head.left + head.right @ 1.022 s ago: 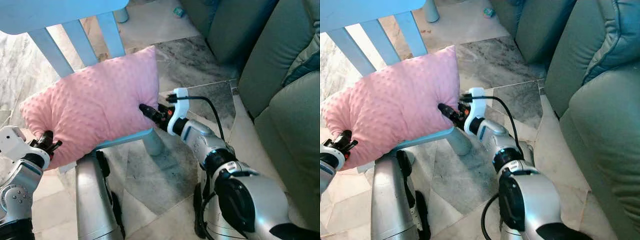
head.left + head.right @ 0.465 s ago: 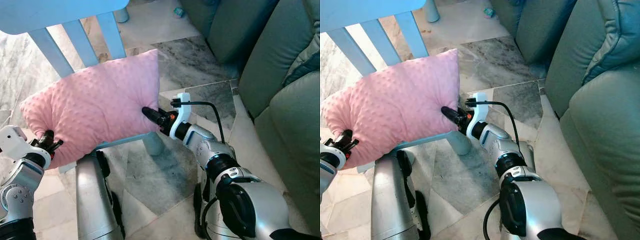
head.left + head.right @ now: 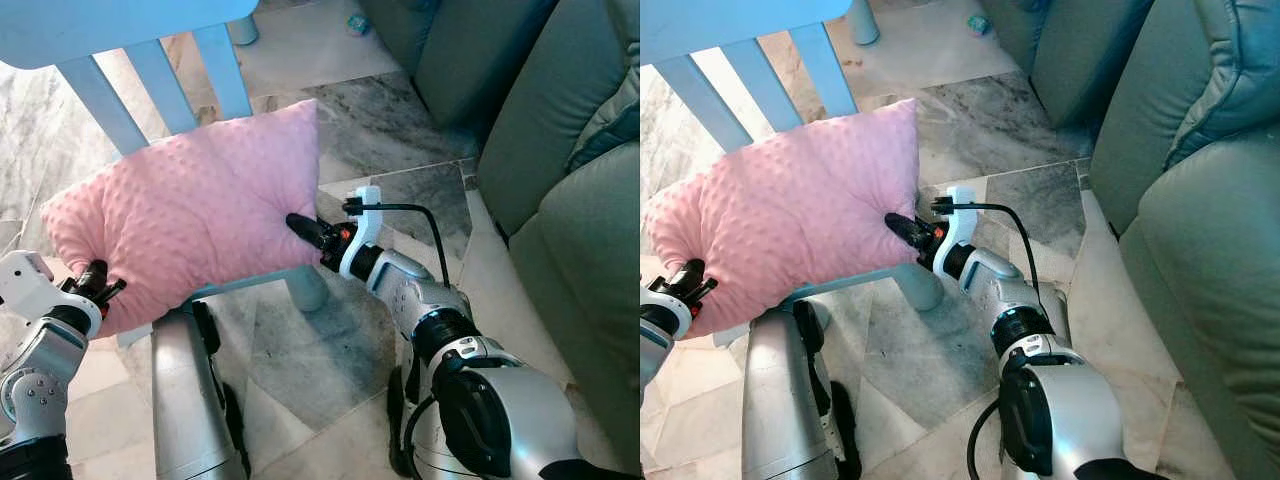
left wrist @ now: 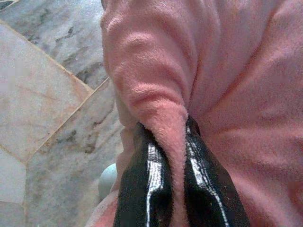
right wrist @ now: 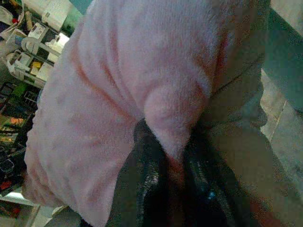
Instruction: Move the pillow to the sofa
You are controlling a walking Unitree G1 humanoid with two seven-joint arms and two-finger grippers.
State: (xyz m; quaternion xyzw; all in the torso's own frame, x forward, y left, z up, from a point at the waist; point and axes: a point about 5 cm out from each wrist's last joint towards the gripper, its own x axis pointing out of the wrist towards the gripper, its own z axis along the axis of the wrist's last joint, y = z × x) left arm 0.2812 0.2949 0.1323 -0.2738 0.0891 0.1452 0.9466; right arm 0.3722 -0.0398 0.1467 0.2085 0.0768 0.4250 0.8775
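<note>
Sprawling to the right of both tools, the green sofa is the largest thing here, well apart from the load. Next in size, the pink pillow hangs between the 2 tools, just above the pale blue chair whose slatted back rises beyond it and whose seat edge shows right under the right tool. The right tool is closed on a fold of fleece at the pillow's near right side; the left tool is closed on a pinch at the opposite lower corner, fabric squeezed tight between its black fingers.

The step in hand looks like carrying the pillow clear of the chair toward the sofa. To do it well, both tools should hold their pinches firmly and move together, so neither fold is tugged loose; the soft fleece could slip from so small a bite. Lifting first, before swinging right, would likely keep the pillow's underside from dragging on the seat edge.

Below the tools lies a marble-tiled floor, grey and cream.
</note>
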